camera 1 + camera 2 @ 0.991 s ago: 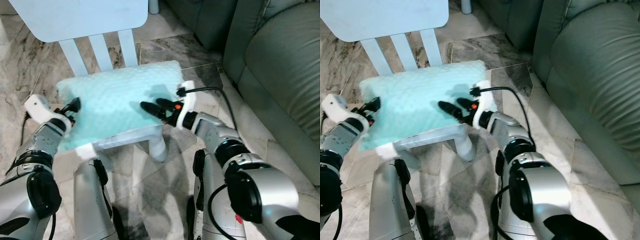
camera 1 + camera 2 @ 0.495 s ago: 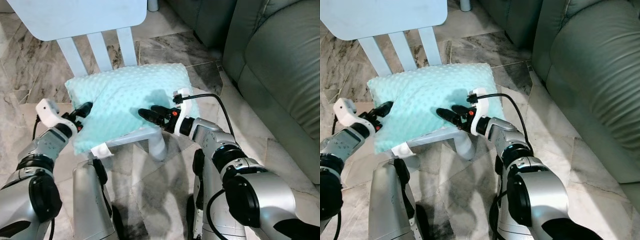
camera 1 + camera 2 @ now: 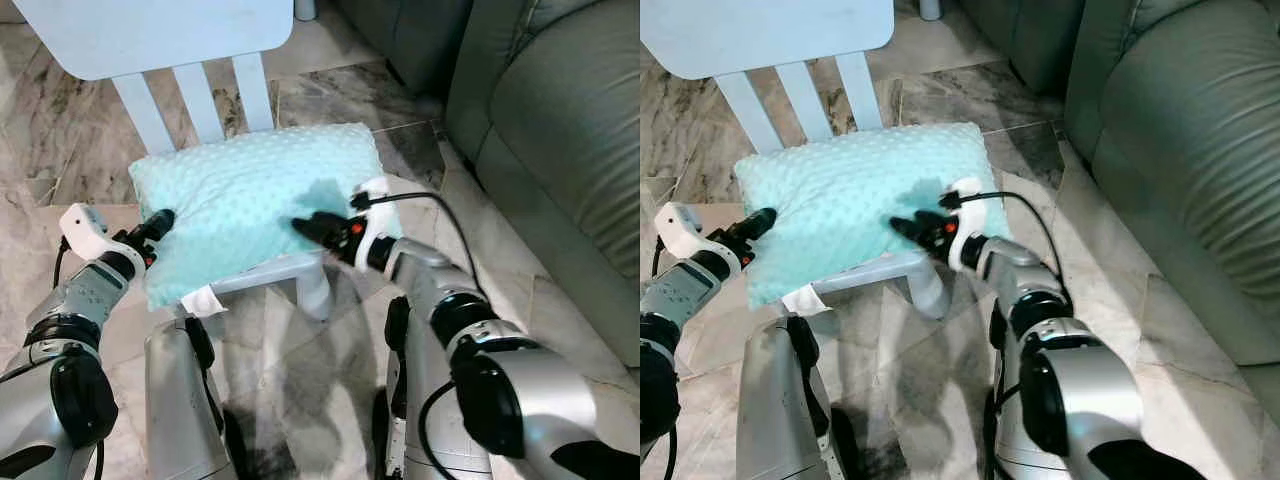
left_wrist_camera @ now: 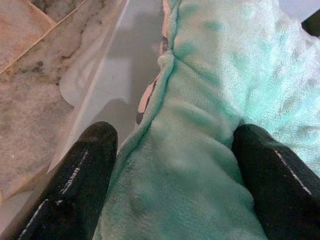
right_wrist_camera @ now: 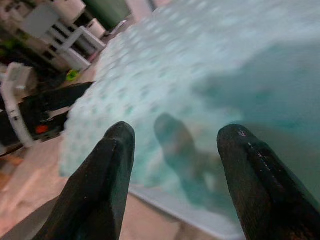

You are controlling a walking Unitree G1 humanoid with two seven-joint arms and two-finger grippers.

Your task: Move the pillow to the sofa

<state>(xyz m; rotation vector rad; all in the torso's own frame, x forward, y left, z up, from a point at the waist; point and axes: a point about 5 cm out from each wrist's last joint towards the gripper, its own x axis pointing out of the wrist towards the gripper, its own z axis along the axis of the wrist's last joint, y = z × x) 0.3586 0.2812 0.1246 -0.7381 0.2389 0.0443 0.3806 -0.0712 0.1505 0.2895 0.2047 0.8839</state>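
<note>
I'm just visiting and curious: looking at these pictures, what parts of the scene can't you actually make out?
- The chair seat: covered by the pillow in both eye views.
- The chair's back: its top is cut off by the picture's upper edge.
- The sofa: runs off the right and top edges.
- The pillow's near surface in the right wrist view: blurred.
- Whether the right gripper touches the pillow: unclear.
- The left gripper: pillow edge between its jaws, grip firmness unknowable.
</note>
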